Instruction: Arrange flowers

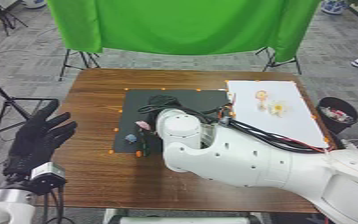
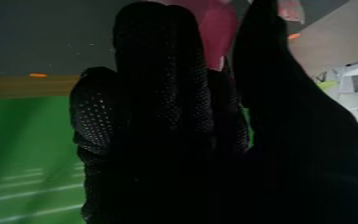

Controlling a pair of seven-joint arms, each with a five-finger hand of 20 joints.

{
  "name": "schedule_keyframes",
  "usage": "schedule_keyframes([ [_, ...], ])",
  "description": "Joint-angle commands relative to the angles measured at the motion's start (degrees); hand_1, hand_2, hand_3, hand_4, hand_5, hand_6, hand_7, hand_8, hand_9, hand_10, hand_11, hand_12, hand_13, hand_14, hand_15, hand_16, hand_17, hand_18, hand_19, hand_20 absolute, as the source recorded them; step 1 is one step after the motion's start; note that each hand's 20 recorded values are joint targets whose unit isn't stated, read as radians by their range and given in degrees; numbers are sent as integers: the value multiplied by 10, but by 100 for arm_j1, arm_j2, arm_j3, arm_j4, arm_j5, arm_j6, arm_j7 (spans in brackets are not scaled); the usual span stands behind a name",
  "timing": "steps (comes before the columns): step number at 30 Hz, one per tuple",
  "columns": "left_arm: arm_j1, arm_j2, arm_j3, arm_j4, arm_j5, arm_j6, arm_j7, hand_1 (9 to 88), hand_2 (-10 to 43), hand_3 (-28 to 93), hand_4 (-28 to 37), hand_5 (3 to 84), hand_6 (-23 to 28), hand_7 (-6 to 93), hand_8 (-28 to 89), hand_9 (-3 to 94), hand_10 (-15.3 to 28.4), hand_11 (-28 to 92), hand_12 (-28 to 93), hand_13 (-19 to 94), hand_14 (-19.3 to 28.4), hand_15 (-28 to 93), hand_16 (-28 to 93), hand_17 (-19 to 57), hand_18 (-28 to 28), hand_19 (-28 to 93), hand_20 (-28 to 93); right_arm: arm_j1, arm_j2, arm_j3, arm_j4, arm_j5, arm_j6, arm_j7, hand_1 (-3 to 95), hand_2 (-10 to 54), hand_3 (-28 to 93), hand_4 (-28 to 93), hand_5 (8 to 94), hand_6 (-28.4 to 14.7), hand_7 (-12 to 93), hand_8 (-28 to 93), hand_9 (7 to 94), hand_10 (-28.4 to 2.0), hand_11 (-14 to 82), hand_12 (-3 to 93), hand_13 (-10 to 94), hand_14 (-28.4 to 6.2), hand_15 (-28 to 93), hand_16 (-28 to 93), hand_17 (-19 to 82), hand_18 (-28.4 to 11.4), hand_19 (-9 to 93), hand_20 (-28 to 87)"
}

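Note:
In the head view, my right hand [image 1: 164, 101] is low over the black mat, partly covered by its own arm and cables. In the right wrist view, a deep-pink flower [image 2: 215, 30] is pinched between the thumb and fingers of my right hand [image 2: 171, 100]; its stem is hidden. A grey-blue flower lies on the mat beside the right forearm. On the white sheet are a white flower with a yellow centre [image 1: 279, 107] and a small orange one [image 1: 262, 94]. My left hand [image 1: 40, 137] is open, left of the table.
The black mat [image 1: 182, 94] and white sheet [image 1: 251, 120] lie side by side on the brown table [image 1: 95, 170], with orange markers around their edges. A dark bin [image 1: 337, 112] stands off the right edge. A green cloth [image 1: 184, 30] hangs behind the table.

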Motion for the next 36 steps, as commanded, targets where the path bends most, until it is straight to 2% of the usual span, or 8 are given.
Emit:
schedule_keyframes([
  [1,84,-86,-41,-28,63,-60,-110,288,69,620,-205,322,78,65,-69,278,189,233,111,196,279,557,-122,-88,284,523,-4,127,-25,64,-140,57,-62,45,417,-91,739,-232,632,-46,125,-101,811,-154,214,160,820,-97,502,148,570,-130,932,10],
  [13,164,-60,-50,-50,22,-40,-45,292,69,618,-203,321,78,65,-69,277,189,231,112,196,279,556,-122,-88,284,523,-5,-12,-35,263,-149,110,-541,241,391,-69,731,-222,620,-55,113,-93,806,-164,208,155,819,-106,504,142,570,-140,932,3],
  [19,188,-19,-36,-41,-14,-15,-23,292,70,618,-203,321,78,65,-69,277,189,233,112,195,279,557,-122,-87,284,524,-5,53,-6,236,-214,177,-560,315,372,-50,724,-221,626,-58,110,-94,809,-174,199,153,823,-106,500,139,574,-144,932,2],
  [23,169,-18,-29,-40,15,-32,-51,293,70,618,-202,321,78,65,-69,277,189,232,112,195,278,557,-122,-87,284,524,-5,139,-13,154,-237,63,-514,322,339,-19,714,-218,628,-61,107,-93,817,-181,198,153,836,-104,505,141,588,-142,932,10],
  [27,189,11,-26,-48,4,-26,-12,292,69,619,-200,321,77,66,-69,277,189,232,112,195,278,557,-122,-87,284,523,-6,220,-3,81,-232,42,-500,379,330,-12,706,-210,629,-67,100,-91,832,-181,202,156,850,-101,513,147,601,-140,932,64],
  [31,353,53,-35,-77,-90,71,170,293,69,618,-201,321,77,65,-69,276,189,231,112,195,278,556,-122,-87,284,524,-7,337,115,53,-354,105,-331,250,324,-6,704,-208,628,-68,99,-89,830,-181,201,156,848,-101,513,149,601,-140,932,66],
  [35,590,206,-1,-117,-287,275,562,292,69,619,-201,321,77,64,-69,277,189,231,113,195,279,556,-122,-87,284,523,-6,588,381,189,-558,317,-243,44,317,6,703,-207,628,-68,100,-88,820,-181,201,156,839,-107,515,152,596,-140,932,54],
  [36,628,215,-15,-130,-301,304,607,292,69,618,-201,321,78,65,-69,277,189,232,113,195,279,556,-122,-87,284,523,-6,570,432,363,-584,389,-333,14,315,11,702,-207,629,-68,101,-88,813,-179,201,156,833,-109,516,153,592,-141,932,48],
])
